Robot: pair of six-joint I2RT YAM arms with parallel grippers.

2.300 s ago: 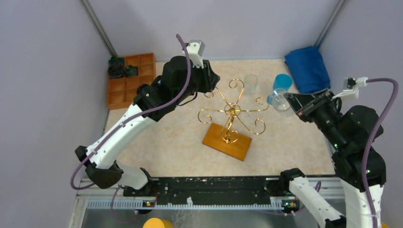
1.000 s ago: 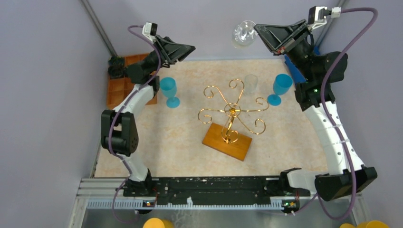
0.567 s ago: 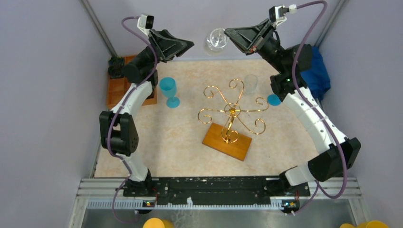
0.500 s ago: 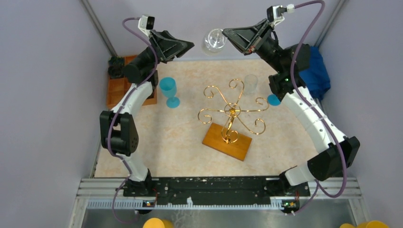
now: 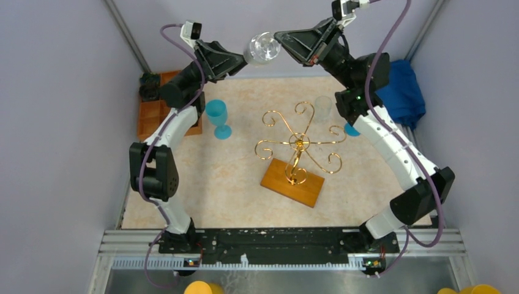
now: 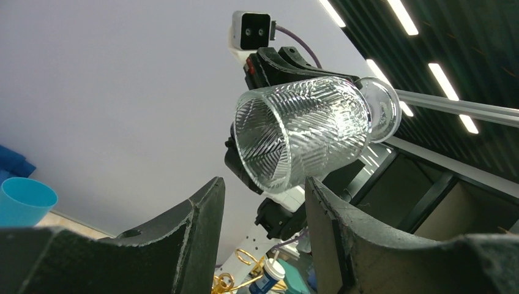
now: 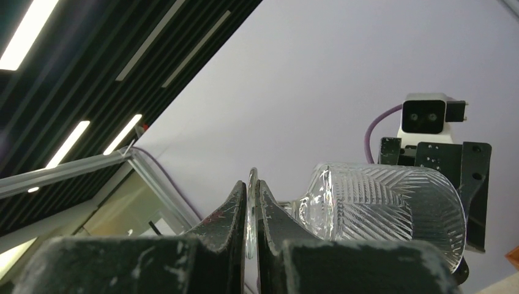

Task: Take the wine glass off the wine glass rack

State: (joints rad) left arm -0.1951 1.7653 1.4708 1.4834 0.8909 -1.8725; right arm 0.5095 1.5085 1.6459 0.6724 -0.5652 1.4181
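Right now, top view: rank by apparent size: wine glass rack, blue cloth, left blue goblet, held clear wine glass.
1. wine glass rack
2. blue cloth
3. left blue goblet and clear wine glass: look alike. The glass is held high, nearer the camera, so unranked.

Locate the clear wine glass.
The wine glass hangs at the top view's far centre, foot pinched in the right gripper, bowl facing the open left gripper.

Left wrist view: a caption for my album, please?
A clear ribbed wine glass, pinched by its foot in the right gripper, faces the open left gripper.

White-and-black arms [image 5: 392,150], purple cables [image 5: 396,30], white wrist cameras [image 5: 191,29].
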